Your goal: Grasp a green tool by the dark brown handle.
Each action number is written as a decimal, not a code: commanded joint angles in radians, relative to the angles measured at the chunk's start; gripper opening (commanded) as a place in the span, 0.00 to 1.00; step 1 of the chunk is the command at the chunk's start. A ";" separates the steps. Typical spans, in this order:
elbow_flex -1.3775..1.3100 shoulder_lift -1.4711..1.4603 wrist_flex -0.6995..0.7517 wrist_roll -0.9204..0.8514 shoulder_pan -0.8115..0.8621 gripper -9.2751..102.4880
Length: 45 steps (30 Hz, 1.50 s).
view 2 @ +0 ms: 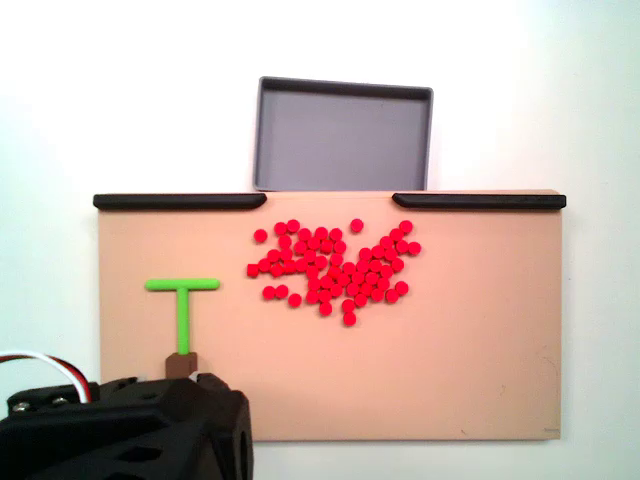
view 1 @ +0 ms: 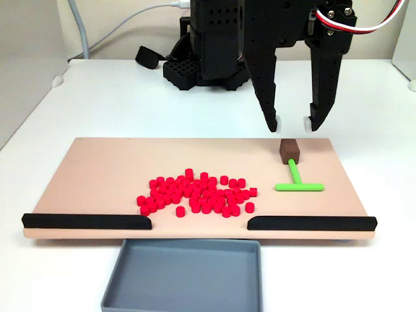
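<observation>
Black fingers [view 1: 292,125] hang spread apart just above the dark brown handle [view 1: 288,151]; green tool [view 1: 298,181] lies flat on the tan board [view 1: 97,175], right of red cylinders [view 1: 198,193].

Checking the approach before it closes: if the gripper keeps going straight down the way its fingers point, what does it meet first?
Probably the dark brown handle of the green tool; the open gripper hangs just above it, though depth is uncertain.
</observation>
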 commanded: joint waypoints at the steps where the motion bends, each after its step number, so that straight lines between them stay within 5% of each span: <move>1: -0.015 0.005 -0.002 0.009 0.000 0.23; 45: 0.015 -0.069 -0.048 -0.023 0.017 0.24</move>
